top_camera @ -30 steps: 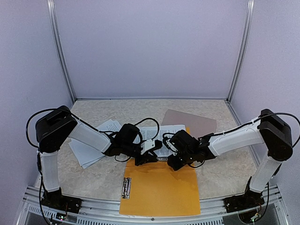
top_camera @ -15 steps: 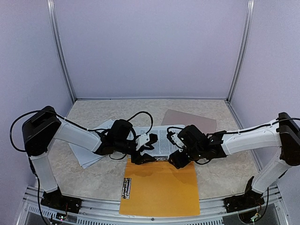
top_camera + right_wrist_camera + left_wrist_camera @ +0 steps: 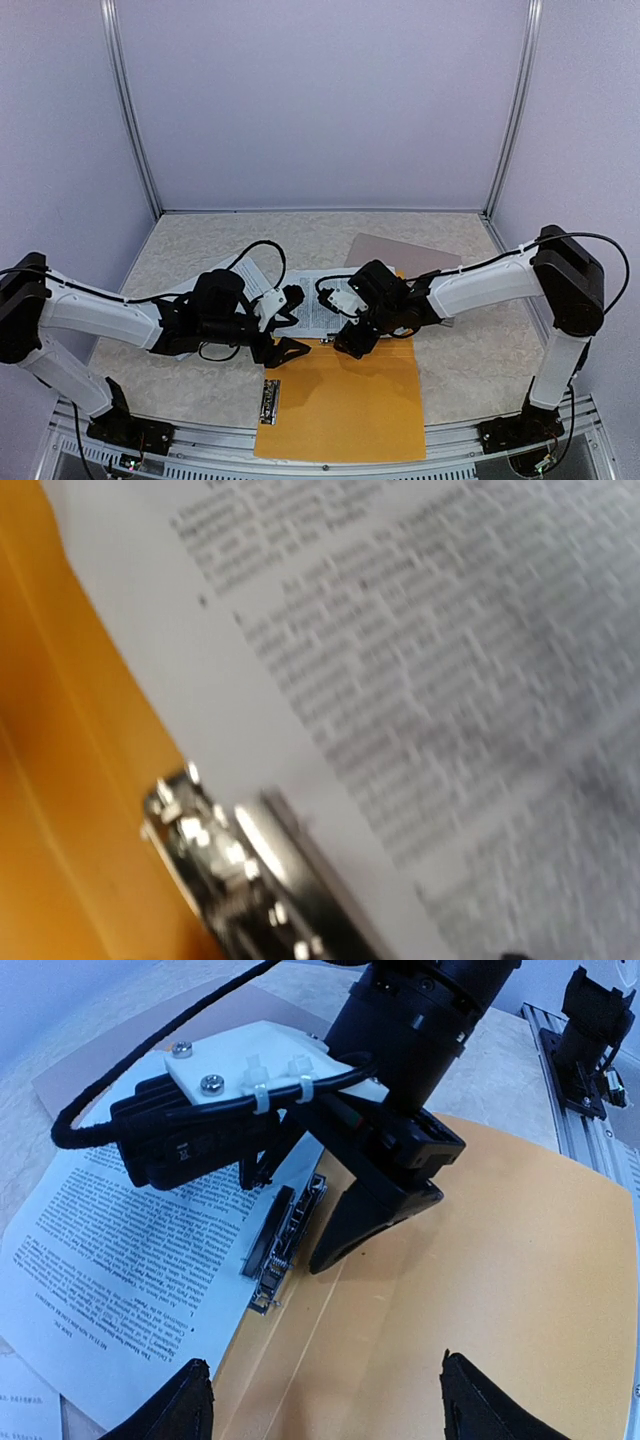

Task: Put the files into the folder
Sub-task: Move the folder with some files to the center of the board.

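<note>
**Workstation inspection: one sheet at the folder's edge, both grippers open and empty**

Count: two arms, two grippers, one orange folder [image 3: 345, 405], one taupe cover [image 3: 412, 258], two metal clips. One printed sheet [image 3: 318, 305] lay in full view. Further sheets [image 3: 250, 273] lay to its left, partly under the left arm, so their number could not be established.

The left gripper [image 3: 325, 1400] stood with its fingers spread wide above the folder, with nothing between them. The right gripper [image 3: 341, 323] also showed its fingers parted and held nothing. It hung over the near edge of the printed sheet.

The printed sheet lay flat between the two grippers, and its near edge met the folder's far edge at a clip [image 3: 285, 1245]. Whether the sheet ran over or under the folder there could not be told. A second clip [image 3: 270, 400] sat at the folder's left edge. The taupe cover lay behind the folder, to the right.

Materials: the sheets were thin, white and densely printed in black. The folder was smooth, matt card and rectangular. The clips were bright sprung metal.

The table [image 3: 200, 235] was beige with a mottled, stone-like pattern. The walls [image 3: 320, 100] were plain pale lilac, with metal posts [image 3: 130, 110] at the rear corners and a metal rail [image 3: 210, 462] along the near edge.
</note>
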{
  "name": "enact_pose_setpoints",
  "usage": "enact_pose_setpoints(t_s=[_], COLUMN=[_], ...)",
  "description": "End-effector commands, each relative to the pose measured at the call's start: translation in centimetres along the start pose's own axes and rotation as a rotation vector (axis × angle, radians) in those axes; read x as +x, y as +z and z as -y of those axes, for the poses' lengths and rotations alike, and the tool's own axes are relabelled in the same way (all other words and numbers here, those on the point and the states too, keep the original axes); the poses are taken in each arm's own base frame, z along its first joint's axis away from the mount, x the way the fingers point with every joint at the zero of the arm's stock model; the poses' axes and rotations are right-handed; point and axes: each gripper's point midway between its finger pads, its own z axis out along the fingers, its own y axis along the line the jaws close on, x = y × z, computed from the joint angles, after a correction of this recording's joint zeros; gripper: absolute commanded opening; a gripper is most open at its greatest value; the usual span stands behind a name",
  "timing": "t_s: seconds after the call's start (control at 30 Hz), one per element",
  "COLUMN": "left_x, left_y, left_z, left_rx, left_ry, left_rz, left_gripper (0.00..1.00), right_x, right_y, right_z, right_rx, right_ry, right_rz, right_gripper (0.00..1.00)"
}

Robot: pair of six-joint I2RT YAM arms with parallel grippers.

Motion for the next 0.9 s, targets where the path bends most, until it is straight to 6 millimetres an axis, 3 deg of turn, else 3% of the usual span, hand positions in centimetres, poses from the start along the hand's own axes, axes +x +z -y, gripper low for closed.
enact_pose_setpoints(t_s=[0.0, 0.2, 0.47, 0.67, 0.87], left_x=[0.6, 0.2, -0.1, -0.5, -0.5], left_y=[-2.4, -3.9, -3.4, -2.5, -1.0], left_z=[-0.4, -0.9, -1.3, -1.4, -2.8], left_rx=[-0.103, -0.155, -0.167, -0.159, -0.216], left_ry=[-0.112, -0.137, -0.145, -0.153, -0.2], left_rz=[0.006, -0.001, -0.022, -0.035, -0.057], left_gripper=[0.74, 0.75, 0.75, 0.75, 0.76], right_x=[0.3, 2.6, 3.6, 5.0, 7.0], right_y=[1.4, 1.4, 0.4, -1.0, -3.0], right_z=[-0.3, 0.6, 4.1, 5.8, 9.1], right_rx=[-0.067, -0.015, 0.172, 0.248, 0.34], right_ry=[-0.076, -0.055, 0.139, 0.25, 0.405], right_rz=[-0.03, -0.095, -0.12, -0.144, -0.141], right_gripper=[0.68, 0.43, 0.18, 0.13, 0.09])
